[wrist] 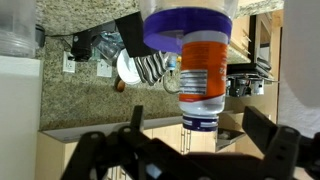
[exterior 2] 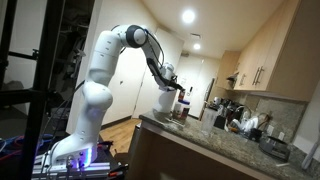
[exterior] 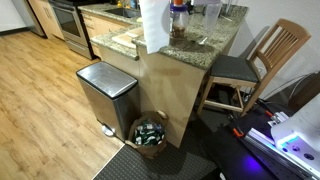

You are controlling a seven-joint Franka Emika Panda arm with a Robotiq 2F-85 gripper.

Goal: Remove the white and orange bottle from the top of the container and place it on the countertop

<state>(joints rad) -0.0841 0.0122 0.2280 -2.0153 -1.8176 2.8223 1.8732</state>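
A steel bin (exterior: 105, 92) stands on wooden floor (exterior: 40, 100); ceiling lights (exterior 2: 188, 16) glow.

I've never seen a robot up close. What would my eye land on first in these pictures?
The big white robot arm arching over the granite countertop stands out first in an exterior view. The wrist view is dominated by the white and orange bottle, with the gripper open wide at the bottom of the picture. Beside the countertop, a steel trash bin stands on the wooden floor.
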